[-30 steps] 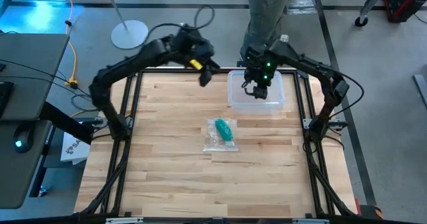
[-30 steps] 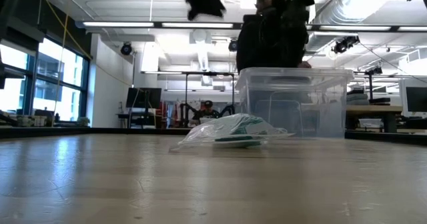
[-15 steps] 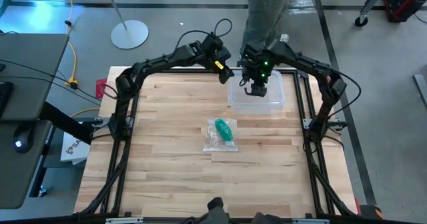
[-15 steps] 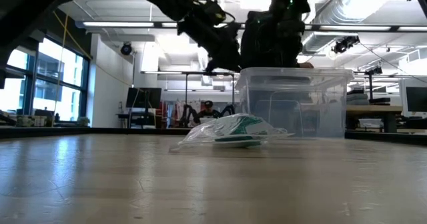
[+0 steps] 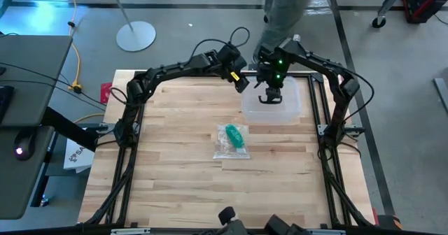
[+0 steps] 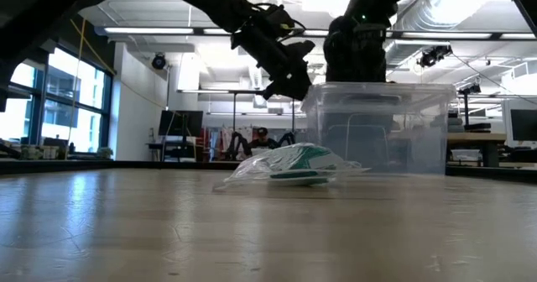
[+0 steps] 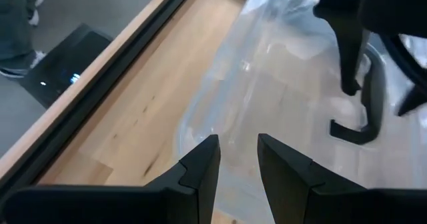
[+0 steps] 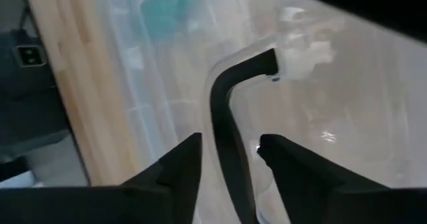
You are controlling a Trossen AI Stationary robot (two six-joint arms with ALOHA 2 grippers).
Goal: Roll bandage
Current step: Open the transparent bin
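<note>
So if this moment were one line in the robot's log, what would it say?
left gripper: open, at clear box edge | right gripper: open around black handle | bandage: in plastic bag, mid-table, untouched

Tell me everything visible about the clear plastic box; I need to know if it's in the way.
The clear plastic box is see-through, rounded-cornered, closed by a clear lid with a black handle. It stands upright at the table's far edge, beyond the bagged green bandage and apart from it. The right gripper hangs over its handle; the left gripper is at its left rim.

Wooden table (image 5: 175, 172): clear plastic bag (image 5: 232, 145) near centre; clear plastic box (image 5: 271, 103) at far edge.
</note>
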